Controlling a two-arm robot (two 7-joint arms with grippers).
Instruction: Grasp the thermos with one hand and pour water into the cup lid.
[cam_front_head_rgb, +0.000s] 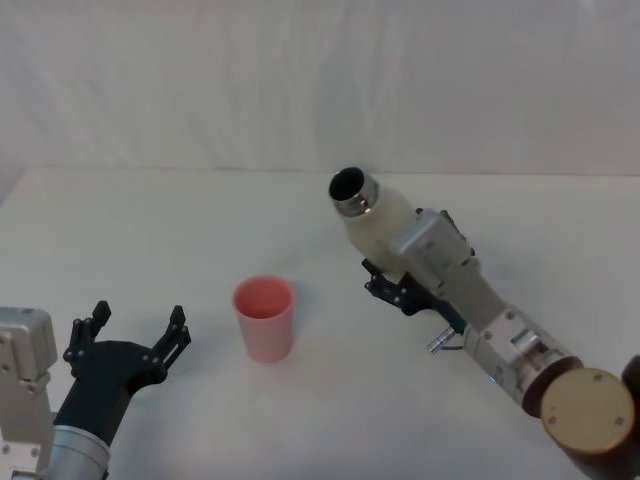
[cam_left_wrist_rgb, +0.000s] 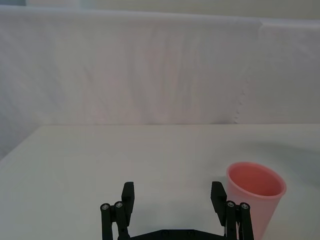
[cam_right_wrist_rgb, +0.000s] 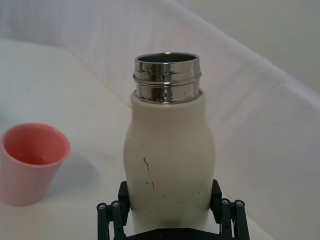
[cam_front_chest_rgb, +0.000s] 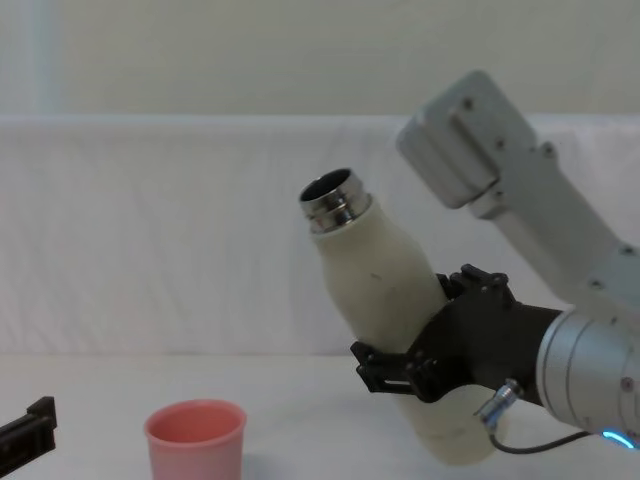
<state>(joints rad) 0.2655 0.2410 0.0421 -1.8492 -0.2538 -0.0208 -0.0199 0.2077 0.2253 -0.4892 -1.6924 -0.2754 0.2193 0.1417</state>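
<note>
The cream-white thermos (cam_front_head_rgb: 378, 222) (cam_right_wrist_rgb: 168, 160) (cam_front_chest_rgb: 385, 300) is held off the table, tilted with its open steel neck (cam_front_chest_rgb: 334, 200) leaning toward the left. My right gripper (cam_front_head_rgb: 392, 283) (cam_right_wrist_rgb: 170, 212) (cam_front_chest_rgb: 405, 372) is shut on its lower body. The pink cup lid (cam_front_head_rgb: 264, 317) (cam_left_wrist_rgb: 254, 195) (cam_right_wrist_rgb: 30, 169) (cam_front_chest_rgb: 195, 438) stands upright on the table, left of and below the thermos mouth, apart from it. A little liquid seems to lie in its bottom in the right wrist view. My left gripper (cam_front_head_rgb: 130, 338) (cam_left_wrist_rgb: 173, 202) rests open at the near left, just left of the cup lid.
A white table (cam_front_head_rgb: 150, 230) carries everything, and a white cloth backdrop (cam_front_head_rgb: 300, 80) closes off its far edge. Bare table surface lies behind the cup lid and to the far left.
</note>
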